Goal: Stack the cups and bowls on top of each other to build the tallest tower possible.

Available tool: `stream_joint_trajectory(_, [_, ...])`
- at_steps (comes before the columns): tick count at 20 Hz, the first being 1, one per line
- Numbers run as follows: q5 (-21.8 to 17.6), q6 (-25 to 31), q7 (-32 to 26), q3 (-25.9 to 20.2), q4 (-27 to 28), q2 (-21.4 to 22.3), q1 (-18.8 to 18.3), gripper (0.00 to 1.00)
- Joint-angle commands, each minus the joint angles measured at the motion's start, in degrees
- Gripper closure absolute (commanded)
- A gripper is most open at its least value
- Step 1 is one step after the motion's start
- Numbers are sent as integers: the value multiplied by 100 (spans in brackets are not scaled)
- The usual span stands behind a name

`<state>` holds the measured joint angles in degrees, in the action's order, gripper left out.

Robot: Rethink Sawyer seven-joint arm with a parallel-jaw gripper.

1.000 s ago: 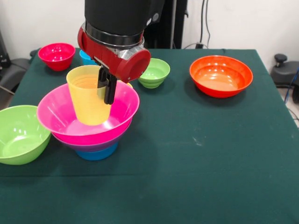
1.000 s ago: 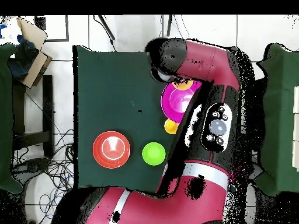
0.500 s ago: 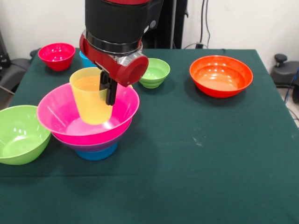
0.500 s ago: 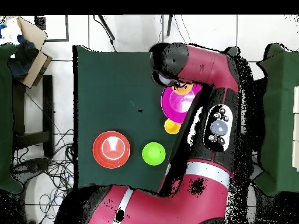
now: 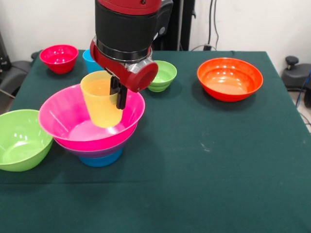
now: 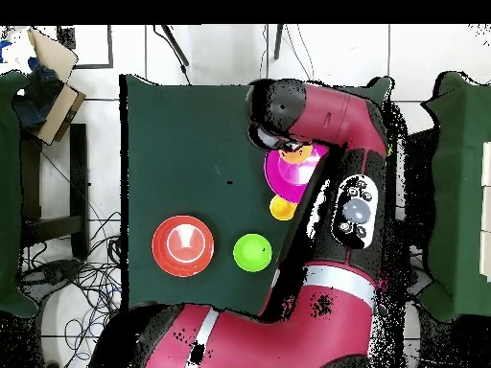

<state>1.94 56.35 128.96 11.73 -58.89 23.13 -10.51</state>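
One gripper (image 5: 118, 94), seen from the front, clamped the rim of an orange-yellow cup (image 5: 102, 98), holding it tilted inside the big pink bowl (image 5: 68, 127). That bowl sat nested on a purple bowl (image 5: 104, 150) and a mid blue bowl (image 5: 101, 159). Beside the pile lay a lime green bowl (image 5: 20, 139).

From overhead, the arm (image 6: 336, 144) covered part of the pink bowl; an orange bowl (image 6: 182, 245) and small green bowl (image 6: 252, 252) stood apart.

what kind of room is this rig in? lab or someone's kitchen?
Most likely a robotics lab, not a kitchen. The table is draped in dark green cloth and holds only glossy plastic tableware, such as the wide orange bowl. Loose cables trail over a tiled floor, and a cardboard box sits on side furniture.
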Motion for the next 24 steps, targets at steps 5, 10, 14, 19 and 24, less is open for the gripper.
stream_joint_trajectory(5, [-647,-664,-986,-545,-628,-69,-96,100])
stream_joint_trajectory(10, [-703,-848,-1071,-532,-831,3,-153,100])
stream_joint_trajectory(14, [-716,-1014,-1247,-684,-1138,116,-313,100])
stream_joint_trajectory(19, [-788,-1337,-1174,-873,-1595,250,-459,100])
stream_joint_trajectory(24, [-847,-1520,-1119,-1047,-2034,403,-584,100])
